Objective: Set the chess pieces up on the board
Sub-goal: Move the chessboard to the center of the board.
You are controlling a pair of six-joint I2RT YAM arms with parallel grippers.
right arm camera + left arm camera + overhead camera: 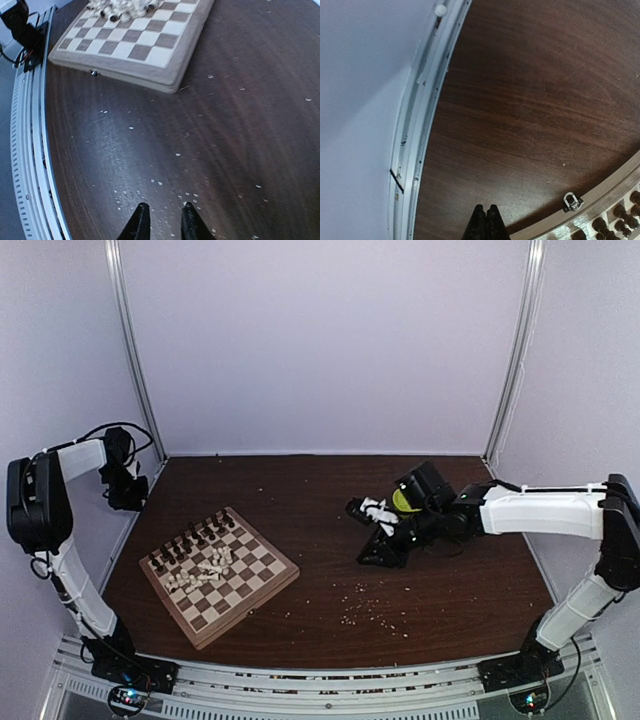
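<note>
Though heaped, white pieces [210,565] on board [252,590].

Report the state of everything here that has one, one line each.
board: unfolded, lying flat on the table.
dark pieces: upright, in rows along one board edge.
cream pieces: jumbled in a heap mid-board, not lined up.
left hand: shut, empty, over bare table beside the board.
right hand: fingers apart, empty, over scattered crumbs.

Board [243,592] flat, rotated; dark pieces [190,540] ranked far edge, white pieces [207,568] heaped centre.
</note>
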